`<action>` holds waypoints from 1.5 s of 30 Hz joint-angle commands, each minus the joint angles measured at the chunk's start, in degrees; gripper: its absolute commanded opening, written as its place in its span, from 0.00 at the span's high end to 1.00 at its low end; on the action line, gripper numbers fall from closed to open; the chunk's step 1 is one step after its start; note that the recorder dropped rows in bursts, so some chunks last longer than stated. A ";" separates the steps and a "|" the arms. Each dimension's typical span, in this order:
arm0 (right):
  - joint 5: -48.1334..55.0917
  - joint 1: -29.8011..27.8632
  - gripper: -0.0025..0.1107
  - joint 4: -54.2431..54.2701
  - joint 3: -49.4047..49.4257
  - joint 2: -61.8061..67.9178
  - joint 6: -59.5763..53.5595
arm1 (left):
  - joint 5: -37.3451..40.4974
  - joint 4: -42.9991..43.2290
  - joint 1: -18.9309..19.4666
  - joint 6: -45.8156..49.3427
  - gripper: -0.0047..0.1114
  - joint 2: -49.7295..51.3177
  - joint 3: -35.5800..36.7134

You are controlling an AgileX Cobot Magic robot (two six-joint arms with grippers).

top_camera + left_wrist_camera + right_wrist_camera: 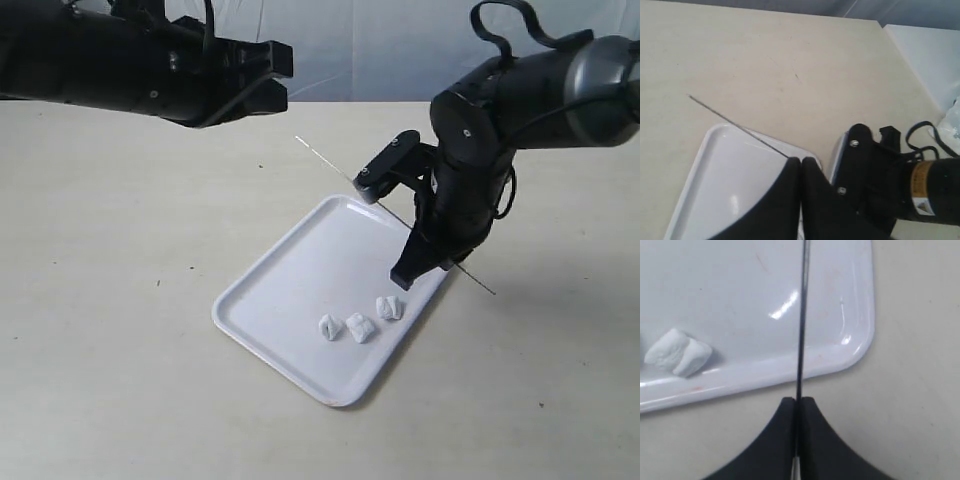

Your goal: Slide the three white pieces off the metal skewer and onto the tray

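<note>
The left hand (275, 80) hangs above the far left of the table (120, 300), fingers pressed together on nothing. Mid-table, the tray (290, 270) carries the three white pieces (360, 327), loose in a row along its side toward the table's near edge. The metal skewer (330, 164) looks bare. It slants over the tray's far corner, pinched in the closed right hand (408, 272). The sliding seems done; at most the skewer wants putting down.

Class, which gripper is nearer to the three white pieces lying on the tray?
Right. The right gripper, clamped on the metal skewer, hangs at the tray edge, close to the three white pieces. The left gripper is far off, beyond the tray.
</note>
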 commanded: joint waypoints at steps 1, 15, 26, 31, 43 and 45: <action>5.84 -0.12 0.98 0.72 -5.12 4.95 -3.48 | 0.60 0.95 -0.21 0.15 0.96 -3.23 0.48; 12.06 -0.12 0.97 4.66 -14.13 13.99 -8.35 | -0.48 2.30 -0.11 0.15 0.96 -5.88 0.48; 15.01 -0.12 0.65 6.10 -15.78 14.02 -7.23 | -2.87 6.27 -0.11 -1.53 0.96 -5.93 0.61; 6.86 -0.12 0.75 14.11 -15.59 9.37 -5.96 | -9.69 15.73 -0.11 -9.75 0.96 -7.48 3.43; -16.94 -0.12 0.81 20.83 -2.43 -6.99 -6.18 | -17.97 22.95 9.29 -10.38 0.96 -15.72 18.17; -24.00 -0.12 0.81 20.94 2.57 -10.33 -6.18 | -19.83 22.95 11.15 -10.24 0.96 -17.24 20.84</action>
